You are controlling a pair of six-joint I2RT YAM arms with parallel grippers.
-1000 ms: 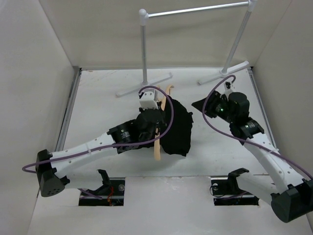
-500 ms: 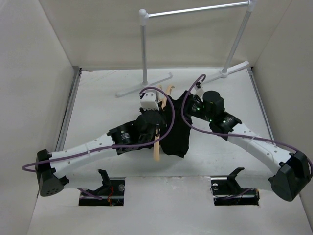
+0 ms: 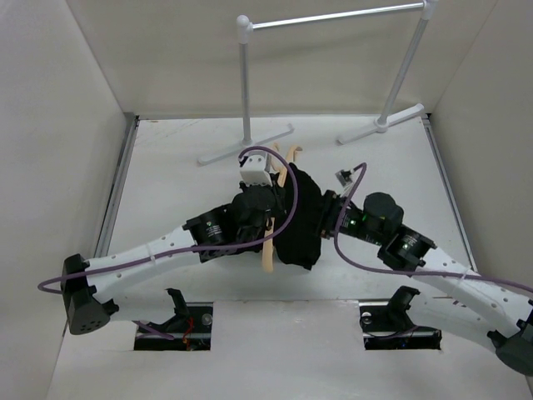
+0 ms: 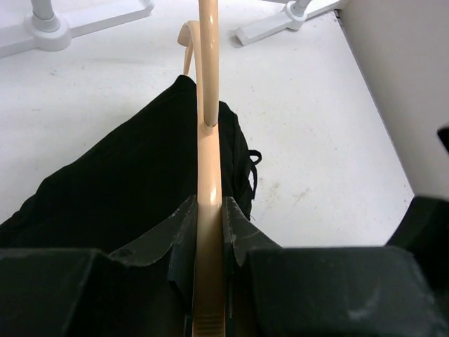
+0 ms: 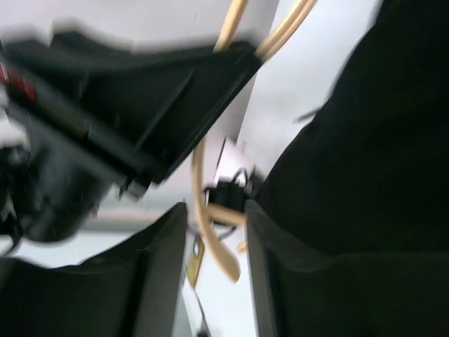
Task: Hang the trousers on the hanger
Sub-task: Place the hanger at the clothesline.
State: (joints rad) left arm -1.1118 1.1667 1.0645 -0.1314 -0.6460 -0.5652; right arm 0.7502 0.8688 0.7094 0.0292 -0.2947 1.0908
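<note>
Left claw (image 4: 210,210) pinches the stiff, light hanger (image 4: 208,161) by its wooden arm; trousers (image 4: 126,189), limp and probably slip-prone, hang over it above the desk (image 4: 316,140), best taken at a fold edge; right claw (image 5: 215,207) is blurred, so I cannot tell its grip.

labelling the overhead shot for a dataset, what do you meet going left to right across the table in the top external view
left arm's base → hanger → trousers → right arm's wrist. The rail stand spans too much of the width to place.
</note>
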